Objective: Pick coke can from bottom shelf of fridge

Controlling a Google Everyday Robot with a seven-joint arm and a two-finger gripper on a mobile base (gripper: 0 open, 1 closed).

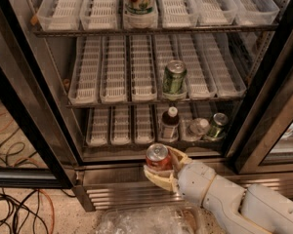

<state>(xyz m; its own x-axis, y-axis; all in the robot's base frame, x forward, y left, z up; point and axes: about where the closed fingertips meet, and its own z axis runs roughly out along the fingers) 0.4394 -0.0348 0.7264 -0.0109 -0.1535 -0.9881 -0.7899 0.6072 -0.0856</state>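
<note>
In the camera view, the tool (162,166) is hovering just in front of the fridge's (49,106) vented base, its cream fingers (156,178) wrapping narrowly around the coke can (158,156) and gripping it upright. The can is sitting outside the fridge, just below and in front of the bottom shelf (122,126), where a dark bottle (170,125) and a green can (217,126) are standing.
</note>
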